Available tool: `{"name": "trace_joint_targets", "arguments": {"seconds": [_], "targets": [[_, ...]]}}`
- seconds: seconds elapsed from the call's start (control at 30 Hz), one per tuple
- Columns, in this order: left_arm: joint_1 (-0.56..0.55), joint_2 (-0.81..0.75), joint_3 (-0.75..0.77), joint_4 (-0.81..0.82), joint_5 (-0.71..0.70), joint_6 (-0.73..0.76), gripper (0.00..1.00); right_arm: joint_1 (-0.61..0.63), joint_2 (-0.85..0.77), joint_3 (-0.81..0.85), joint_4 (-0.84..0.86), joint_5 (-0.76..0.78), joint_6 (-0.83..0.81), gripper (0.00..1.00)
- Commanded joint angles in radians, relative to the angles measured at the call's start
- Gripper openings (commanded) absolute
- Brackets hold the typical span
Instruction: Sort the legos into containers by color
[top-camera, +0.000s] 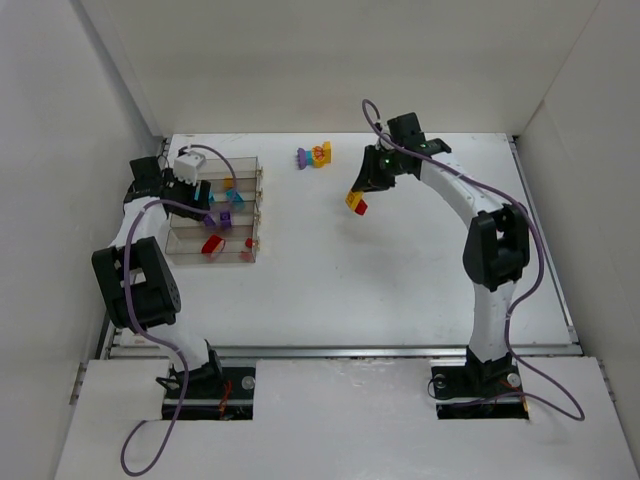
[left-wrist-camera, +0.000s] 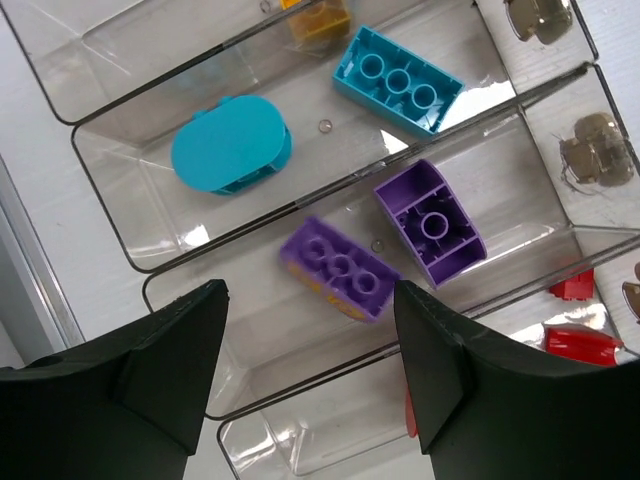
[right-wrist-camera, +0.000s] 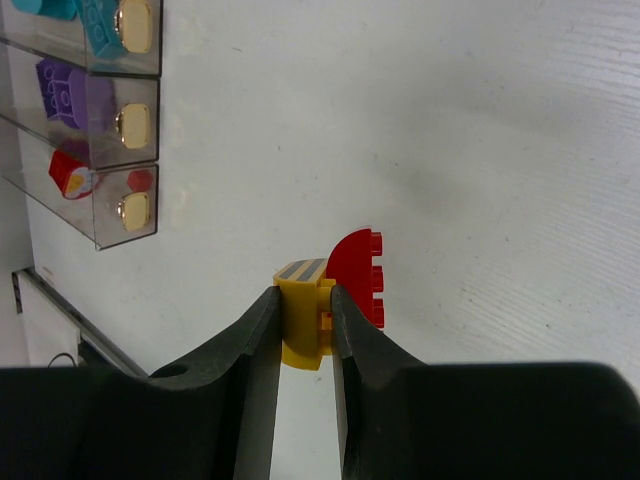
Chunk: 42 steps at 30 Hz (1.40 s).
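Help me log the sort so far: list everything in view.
Table: one, white.
Containers: four, clear, joined, on its left.
Yellow lego: one, farthest bin.
Teal legos: two, next bin.
Purple legos: two, third bin.
Red legos: at least two, nearest bin.
Loose legos: small cluster, purple and yellow, far table.
Joined legos: yellow and red, in right jaws.
Left jaws: open, over purple bin.
Right jaws: shut on joined legos.

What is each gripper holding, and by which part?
Right gripper pinches the yellow brick by its two sides, red piece attached. Left gripper is open, holding nothing.
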Motion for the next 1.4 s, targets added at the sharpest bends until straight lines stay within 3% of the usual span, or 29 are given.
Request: {"name": "trace_joint_targets", "arguments": {"seconds": [0.0, 0.1, 0.23, 0.47, 0.73, 0.93, 0.97, 1.13, 1.27, 1.3, 1.37], "targets": [[-0.013, -0.062, 0.024, -0.037, 0.06, 0.063, 0.64, 0.01, -0.006, 0.043, 0.015, -0.003, -0.016, 0.0], [-0.08, -0.128, 0.024, -0.046, 0.073, 0.119, 0.65, 0.02, 0.008, 0.062, -0.039, 0.106, -0.025, 0.0], [-0.165, -0.17, 0.024, -0.055, 0.091, 0.131, 0.65, 0.065, 0.072, 0.139, -0.162, 0.397, -0.057, 0.0], [-0.272, -0.17, 0.053, -0.071, 0.091, 0.076, 0.65, 0.146, 0.105, 0.095, -0.164, 0.529, -0.073, 0.0], [-0.352, -0.179, 0.053, -0.083, 0.035, 0.103, 0.65, 0.175, 0.135, 0.07, -0.133, 0.464, -0.054, 0.42], [-0.415, -0.188, 0.063, -0.105, 0.003, 0.143, 0.65, 0.175, 0.126, 0.044, -0.09, 0.367, -0.054, 0.56], [-0.438, -0.188, 0.063, -0.114, 0.002, 0.155, 0.65, 0.175, 0.126, 0.044, -0.09, 0.358, -0.063, 0.64], [-0.527, -0.188, 0.063, -0.134, 0.002, 0.229, 0.65, 0.152, 0.064, 0.02, -0.072, 0.284, -0.05, 0.73], [-0.606, -0.197, 0.063, -0.134, 0.048, 0.385, 0.95, 0.088, -0.033, -0.034, -0.005, 0.175, -0.025, 0.87], [-0.619, -0.188, 0.063, -0.134, 0.065, 0.428, 1.0, 0.058, -0.052, -0.045, -0.004, 0.151, -0.016, 0.89], [-0.651, -0.159, 0.072, -0.125, 0.131, 0.557, 1.0, 0.028, -0.09, -0.059, -0.004, 0.14, -0.016, 0.95]]}}
